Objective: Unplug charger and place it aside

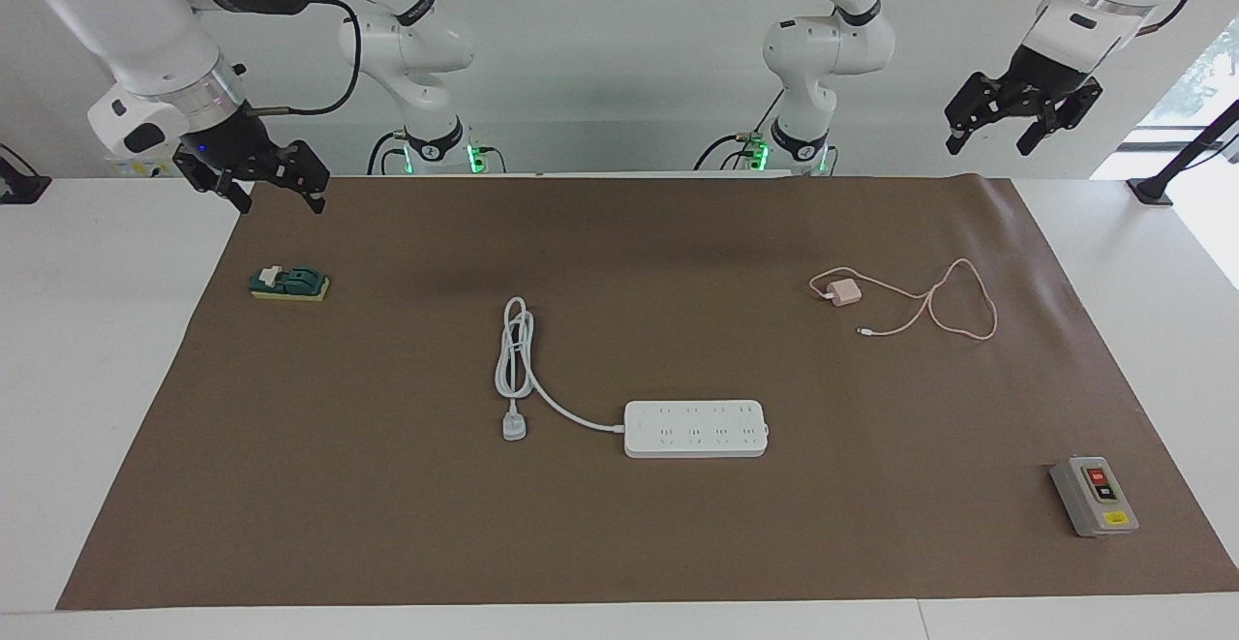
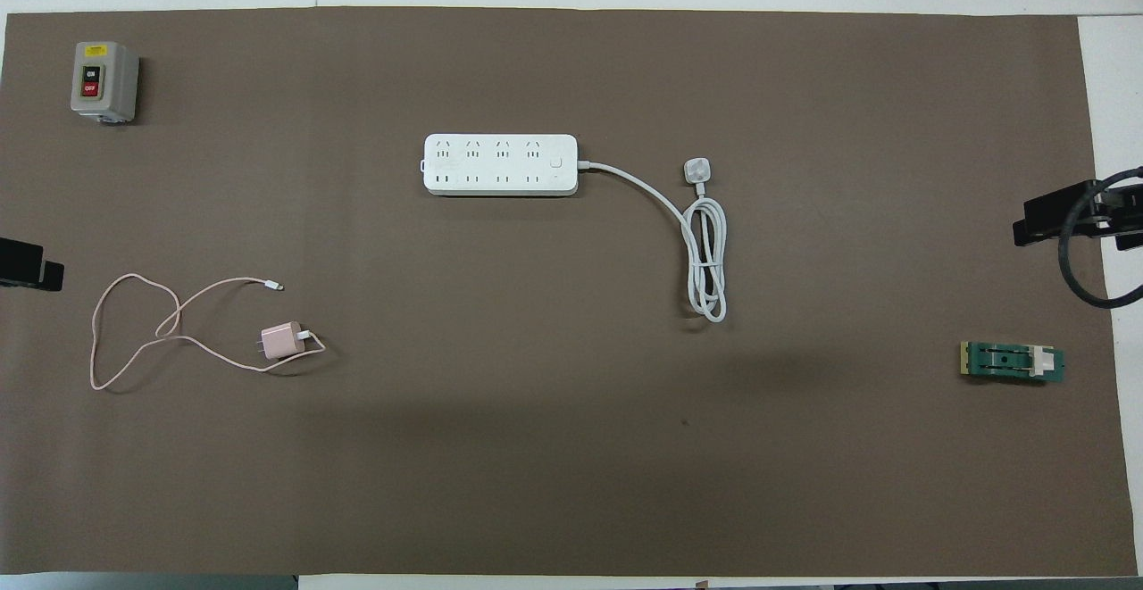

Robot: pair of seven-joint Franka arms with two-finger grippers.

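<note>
**Charger lies loose on the mat, both claws up and empty**

The charger (image 1: pixel 845 292), a small pale pink cube with a long thin pink cable (image 1: pixel 953 306), lies on the brown mat (image 1: pixel 619 524) toward the left arm's end of the bench (image 1: pixel 106 408). It is not in any socket. Its cable makes loose loops beside it, and the free connector end rests on the mat just beside the cube. The white power strip (image 1: pixel 696 428) lies near the middle of the mat, farther from the robots than the charger and well apart from it. Its thick white cord (image 1: pixel 515 359) is coiled toward the right arm's end, and its own plug lies on the mat.

The facing view shows both claws whole. The left claw (image 1: pixel 1002 127) hangs high in the air over the middle of the mat's side edge, at the left arm's end, with its fingers spread apart and nothing between them. The right claw (image 1: pixel 261 185) hangs over the middle of the mat's side edge at the right arm's end, also spread open and empty.

The overhead view shows only dark tips of them at its two side edges: the left claw (image 2: pixel 27 264) and the right claw (image 2: pixel 1063 220).

A grey switch box (image 1: pixel 1094 496) with red and black buttons stands at the corner of the mat farthest from the robots, at the left arm's end. A small green part on a yellow base (image 1: pixel 289 284) lies nearer the robots than the right claw, not touching it.
</note>
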